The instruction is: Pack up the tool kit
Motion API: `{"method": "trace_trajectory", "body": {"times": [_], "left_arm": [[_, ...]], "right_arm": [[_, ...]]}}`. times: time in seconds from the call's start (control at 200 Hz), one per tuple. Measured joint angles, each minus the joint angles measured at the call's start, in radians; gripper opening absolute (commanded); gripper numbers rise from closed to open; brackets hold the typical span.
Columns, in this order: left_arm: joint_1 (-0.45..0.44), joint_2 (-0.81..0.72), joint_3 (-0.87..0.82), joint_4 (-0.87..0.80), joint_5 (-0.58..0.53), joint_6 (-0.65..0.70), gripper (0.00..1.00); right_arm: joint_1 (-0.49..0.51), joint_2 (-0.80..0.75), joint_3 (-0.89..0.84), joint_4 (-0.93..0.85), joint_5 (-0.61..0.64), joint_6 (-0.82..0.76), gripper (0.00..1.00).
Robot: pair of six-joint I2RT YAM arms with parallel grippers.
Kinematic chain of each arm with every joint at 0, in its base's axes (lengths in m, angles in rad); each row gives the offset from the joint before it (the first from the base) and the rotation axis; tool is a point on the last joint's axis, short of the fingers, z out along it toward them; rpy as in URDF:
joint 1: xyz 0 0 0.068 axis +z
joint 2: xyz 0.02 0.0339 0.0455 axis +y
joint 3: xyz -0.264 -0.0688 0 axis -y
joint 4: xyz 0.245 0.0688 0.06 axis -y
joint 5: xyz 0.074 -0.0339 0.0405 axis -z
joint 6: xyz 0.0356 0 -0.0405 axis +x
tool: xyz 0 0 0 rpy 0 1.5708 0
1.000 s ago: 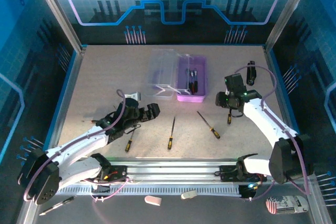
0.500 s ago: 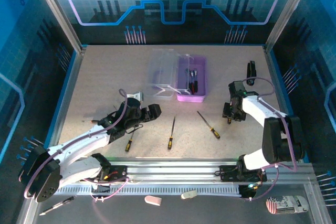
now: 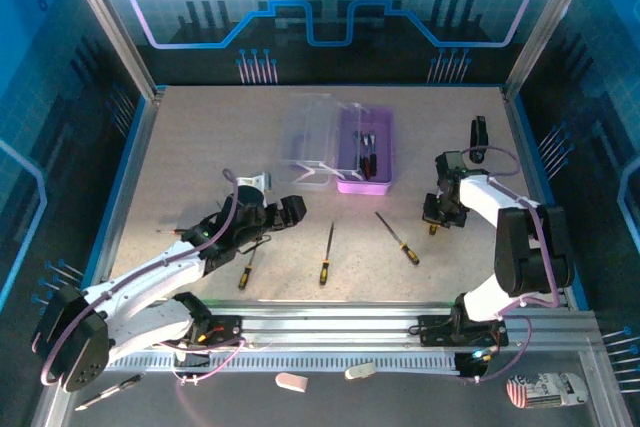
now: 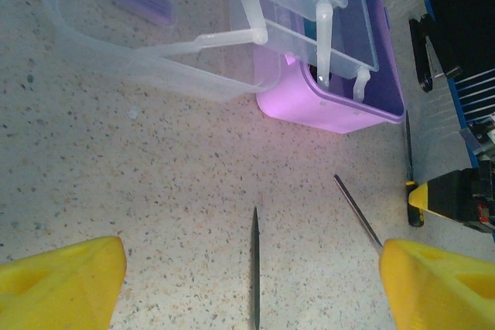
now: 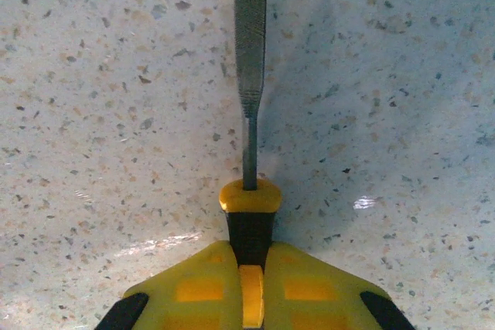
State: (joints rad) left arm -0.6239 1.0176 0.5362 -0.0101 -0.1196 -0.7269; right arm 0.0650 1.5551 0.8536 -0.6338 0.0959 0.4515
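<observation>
Top view: the small translucent plastic case [image 3: 362, 152], purple base and clear lid, lies open toward the tabletop's [image 3: 200, 147] far edge. It sits left of and beyond the right gripper [image 3: 437, 215]; neither arm is clearly nearer.

Left wrist view: the left gripper [image 4: 251, 268] is spread wide and empty over a loose steel shaft [image 4: 255, 226].

Right wrist view: the yellow fingers [image 5: 193, 291] are pinched narrow on the black-and-yellow handle of a slim file [image 5: 249, 144], its shaft pointing straight ahead.

Speckled table [image 3: 200, 167]: open case [image 3: 362, 187], loose files [image 3: 326, 254], black oblong object [image 3: 478, 137]
</observation>
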Motion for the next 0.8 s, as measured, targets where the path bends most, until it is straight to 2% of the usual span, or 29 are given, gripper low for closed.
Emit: {"method": "trace_trajectory", "body": {"times": [0.155, 0.305, 0.44, 0.595, 0.8], "left_arm": [[0.0, -0.005, 0.0, -0.018, -0.075, 0.011, 0.99], [0.014, -0.003, 0.009, -0.118, -0.218, -0.044, 0.99], [0.039, -0.005, 0.01, -0.178, -0.275, -0.088, 0.99], [0.048, -0.055, 0.004, -0.195, -0.288, -0.122, 0.99], [0.053, -0.195, -0.035, -0.216, -0.296, -0.149, 0.99]], "right_arm": [[0.031, -0.045, 0.06, -0.026, 0.0, 0.0, 0.08], [0.118, -0.081, 0.187, -0.041, 0.0, 0.009, 0.08], [0.23, -0.059, 0.336, -0.047, -0.013, 0.028, 0.08], [0.317, 0.078, 0.531, -0.017, -0.093, 0.058, 0.08], [0.336, 0.341, 0.757, 0.047, -0.23, 0.119, 0.07]]}}
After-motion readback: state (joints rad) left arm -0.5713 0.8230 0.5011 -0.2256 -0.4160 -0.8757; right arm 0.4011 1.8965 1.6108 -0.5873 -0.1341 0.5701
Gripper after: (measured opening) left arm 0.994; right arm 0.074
